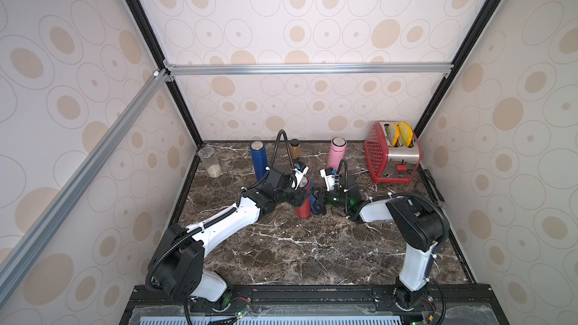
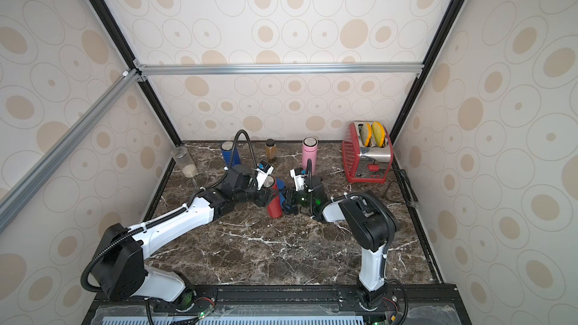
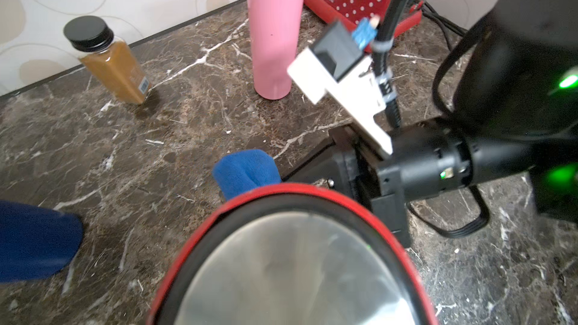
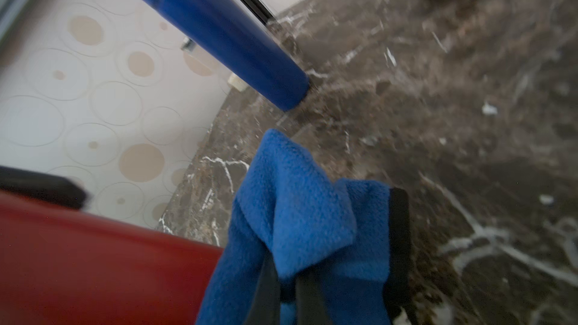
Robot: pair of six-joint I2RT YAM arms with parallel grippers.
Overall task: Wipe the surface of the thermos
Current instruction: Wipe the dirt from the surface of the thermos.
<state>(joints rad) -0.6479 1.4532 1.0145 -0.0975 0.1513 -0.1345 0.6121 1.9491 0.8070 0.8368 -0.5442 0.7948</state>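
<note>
Counter: dark brown marble-look counter (image 1: pixel 281 245), glossy, with white veins.
Far left: clear cylindrical plastic jar (image 1: pixel 210 161) by the back-left corner, with pale powder in its bottom.
Next: dark blue matte cylindrical thermos (image 1: pixel 258 160), steel-coloured top, upright.
Back centre: small square clear bottle (image 1: pixel 294 149) with a black screw cap and brown contents.
Left pincer (image 1: pixel 298 198): clamped on the thermos body from the left side, below the lid.
Task item: red cylindrical thermos (image 1: pixel 303 211), smooth satin finish. It stands on its base near the counter's middle, between the two arms and in front of the other flasks.
Cloth: blue fleece cloth (image 1: pixel 314 206), nappy and bunched, pressed against the red thermos's right side.
Right pincer (image 1: pixel 319 203): closed on the cloth. Black fingers (image 4: pixel 266 276) show with fleece squeezed between them.
Right of centre: pink matte cylindrical thermos (image 1: pixel 337 153), steel top, upright near the back.
Far right: red toaster with white dots (image 1: pixel 383 154), brushed-steel end panel, two yellow-rimmed slices in its slots.
Left wrist view only: the thermos lid (image 3: pixel 297 276) is a brushed-steel disc inside a black ring and a red rim. A fold of cloth (image 3: pixel 245 171) peeks out behind it, and a barcode label shows on the bottle (image 3: pixel 119 67).
Right wrist view only: the fleece pile (image 4: pixel 300 207) is plainly legible, lying against the red wall (image 4: pixel 93 261). The rest is blurred.
</note>
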